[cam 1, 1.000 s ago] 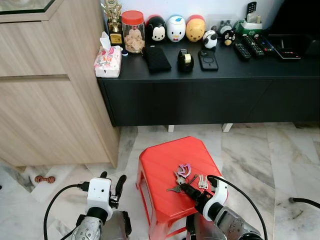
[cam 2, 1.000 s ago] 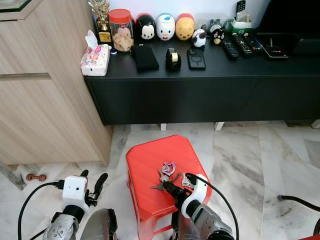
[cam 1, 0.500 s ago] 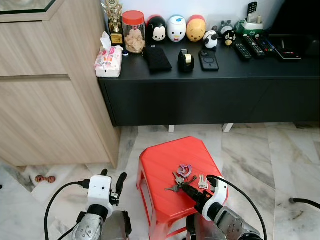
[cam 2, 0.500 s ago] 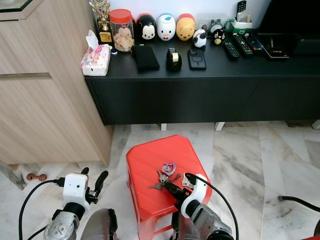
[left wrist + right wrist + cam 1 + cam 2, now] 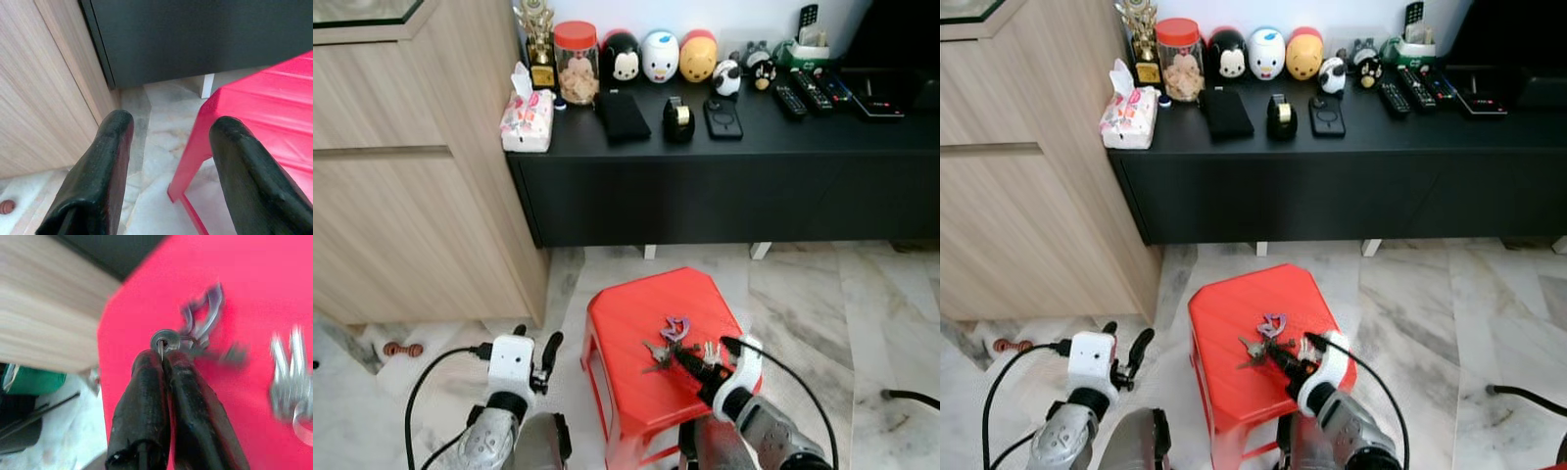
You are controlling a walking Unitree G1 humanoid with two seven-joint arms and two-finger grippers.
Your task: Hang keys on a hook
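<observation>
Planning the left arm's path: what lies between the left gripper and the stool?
In the left eye view, bare marble floor separates the left gripper from the stool; the left wrist view shows the same open gap.

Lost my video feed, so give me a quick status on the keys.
Right gripper shut on keys atop red stool. Left gripper open, idle beside stool. Second key bunch lies close by. No hook sighted.
</observation>
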